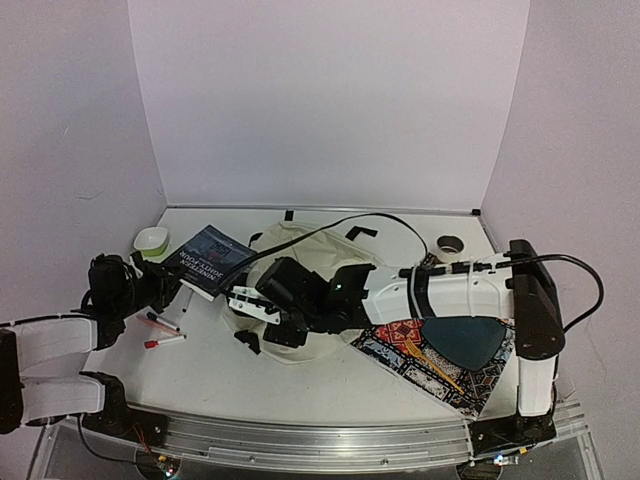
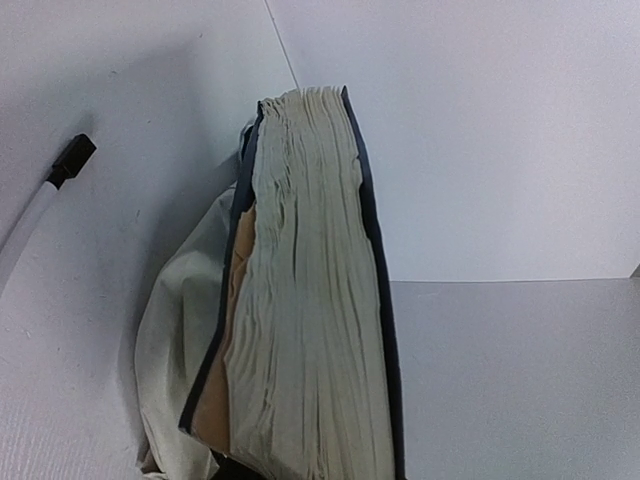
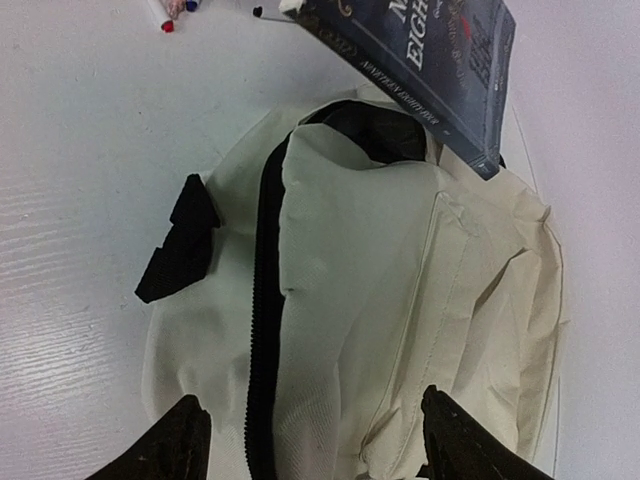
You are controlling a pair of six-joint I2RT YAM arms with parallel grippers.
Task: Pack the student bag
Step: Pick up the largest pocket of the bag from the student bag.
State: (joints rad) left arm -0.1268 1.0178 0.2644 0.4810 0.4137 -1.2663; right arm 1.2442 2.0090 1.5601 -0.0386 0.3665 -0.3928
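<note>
The student bag (image 3: 400, 300) — a large, soft, cream fabric backpack with black zipper lines — lies flat at the centre of the white desk (image 1: 300, 395), beneath the right arm. The right end effector (image 3: 312, 425) hangs directly over it, jaws spread wide across the fabric and holding nothing. The left end effector (image 1: 176, 284) is closed narrow on a thick dark-blue paperback book (image 1: 212, 258), carried clear of the desk and tilted. From the left end effector the bag lies to the right. The book's long axis runs along that line, its far corner just at the dark open mouth (image 3: 362, 128) of the bag. The left arm is thus the one lined up with the mouth — the coming move is judged to be feeding the book in lengthwise.
</note>
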